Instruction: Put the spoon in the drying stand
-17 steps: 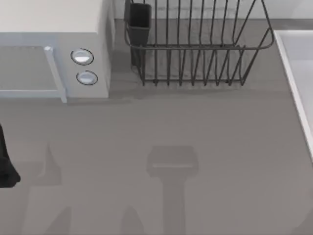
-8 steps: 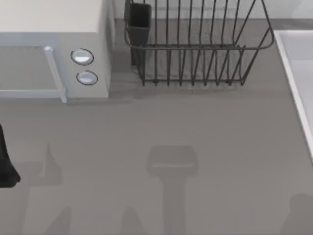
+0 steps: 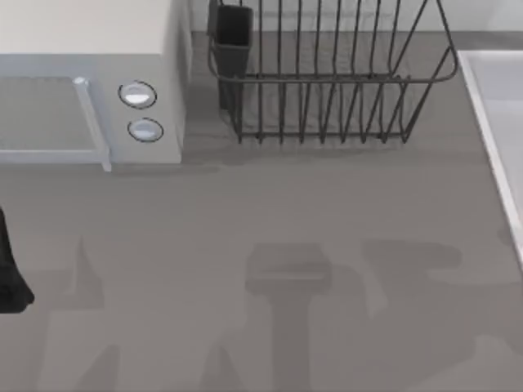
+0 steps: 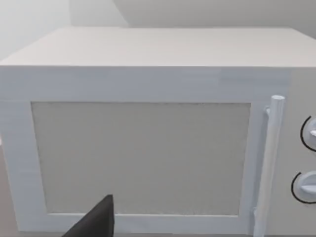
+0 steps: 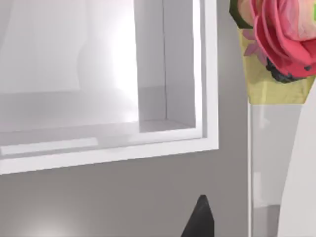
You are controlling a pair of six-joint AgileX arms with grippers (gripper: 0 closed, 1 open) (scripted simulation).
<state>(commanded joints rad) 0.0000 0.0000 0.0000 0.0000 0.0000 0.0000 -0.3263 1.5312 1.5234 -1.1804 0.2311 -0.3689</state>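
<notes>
The drying stand (image 3: 327,82), a dark wire rack with upright bars, stands at the back of the table, right of centre. Its dark utensil cup (image 3: 233,33) is at the rack's left corner. The spoon is out of view. A dark part of my left arm (image 3: 10,273) sits at the table's left edge. In the left wrist view, a dark tip of my left gripper (image 4: 96,221) points at the white box's door. A dark tip of my right gripper (image 5: 200,219) hangs before a white recessed basin (image 5: 148,143).
A white microwave-like box (image 3: 90,49) with two round knobs (image 3: 137,95) fills the back left. A white basin's rim (image 3: 490,122) runs along the right edge. In the right wrist view, a pink flower (image 5: 281,34) sits in a yellow holder.
A broad shadow has spread from the lower right corner up and left across the right half of the table. The left arm and the rack have not moved.
</notes>
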